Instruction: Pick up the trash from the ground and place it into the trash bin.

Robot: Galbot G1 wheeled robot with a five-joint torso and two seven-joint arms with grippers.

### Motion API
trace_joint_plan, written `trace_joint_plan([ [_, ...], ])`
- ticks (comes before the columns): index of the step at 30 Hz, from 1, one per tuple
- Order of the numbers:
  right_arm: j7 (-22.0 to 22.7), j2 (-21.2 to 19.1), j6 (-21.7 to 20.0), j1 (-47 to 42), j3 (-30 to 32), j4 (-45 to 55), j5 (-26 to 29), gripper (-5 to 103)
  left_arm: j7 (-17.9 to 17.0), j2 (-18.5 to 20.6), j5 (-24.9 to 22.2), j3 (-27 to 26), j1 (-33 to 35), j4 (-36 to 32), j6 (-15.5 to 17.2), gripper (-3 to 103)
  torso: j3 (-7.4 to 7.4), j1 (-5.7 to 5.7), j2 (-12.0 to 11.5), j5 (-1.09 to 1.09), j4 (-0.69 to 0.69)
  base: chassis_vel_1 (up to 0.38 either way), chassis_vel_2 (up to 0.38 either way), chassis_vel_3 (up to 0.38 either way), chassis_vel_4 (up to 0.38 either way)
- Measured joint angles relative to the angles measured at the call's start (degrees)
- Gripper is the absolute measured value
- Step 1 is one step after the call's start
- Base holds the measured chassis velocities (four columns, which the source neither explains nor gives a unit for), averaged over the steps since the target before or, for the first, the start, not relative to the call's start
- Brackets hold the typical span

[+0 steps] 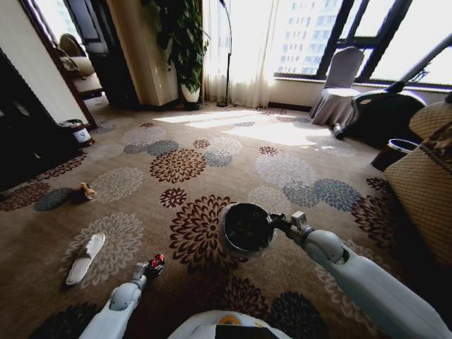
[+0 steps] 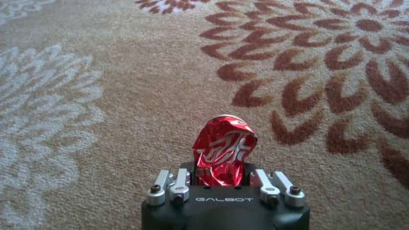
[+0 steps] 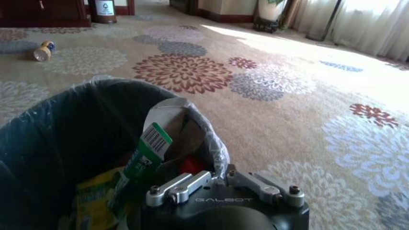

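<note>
Far left of the bin (image 1: 247, 227), a slipper (image 1: 85, 258) is lying flat. Closer, the left gripper (image 2: 221, 178) is closing on a red can (image 2: 223, 149), ready to pick it up. The right gripper (image 3: 214, 178) is probably clamping the bin's rim, holding it up.

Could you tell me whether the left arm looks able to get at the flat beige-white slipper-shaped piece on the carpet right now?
Probably not yet: the left claw is closing on a crumpled red can. The flat beige-white slipper-shaped piece lies nearby on open carpet with nothing between.
</note>
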Motion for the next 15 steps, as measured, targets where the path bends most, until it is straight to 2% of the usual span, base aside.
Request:
trace_joint_plan([
  [2, 0.0, 0.0, 0.0, -0.1, 0.0, 0.2, 0.0, 1, 0.0, 0.0, 0.0, 0.0, 0.0, 0.0, 0.0, 46, 0.0, 0.0, 0.0, 0.0, 0.0, 0.0, 0.0, 0.0, 0.0],
  [3, 0.0, -0.1, 0.0, -0.3, 0.0, 0.8, 0.1, 1, 0.0, -0.1, 0.0, 0.1, 0.1, 0.0, -0.1, 38, 0.0, 0.0, 0.0, 0.01, 0.0, 0.0, 0.0, 0.0, 0.0],
  [4, 0.0, -0.1, 0.0, -0.4, 0.0, 0.9, 0.1, 1, 0.0, -0.1, 0.0, 0.1, 0.2, -0.1, -0.1, 34, 0.0, 0.0, 0.0, 0.01, 0.01, 0.0, 0.0, 0.0, 0.0],
  [10, 0.0, -0.2, -0.5, -0.5, -0.6, 2.1, 0.4, 1, -0.8, -0.2, -0.8, -0.1, 0.6, -1.7, -0.6, 34, 0.0, 0.0, 0.0, -0.02, 0.02, 0.0, 0.0, 0.0, 0.0],
  [13, 0.0, -0.5, -0.8, -0.5, -0.6, 2.7, 0.9, 1, -1.4, 0.2, -1.1, -0.8, 0.6, -3.5, -2.7, 34, 0.0, 0.0, 0.0, -0.01, 0.02, 0.0, 0.0, 0.0, 0.0],
  [15, 0.0, -0.6, -1.2, -0.4, -0.5, 3.1, 1.2, 1, -2.1, 1.2, -2.0, -1.8, 0.4, -7.4, -4.8, 34, 0.0, 0.0, 0.0, -0.01, 0.01, 0.0, 0.0, 0.0, 0.0],
])
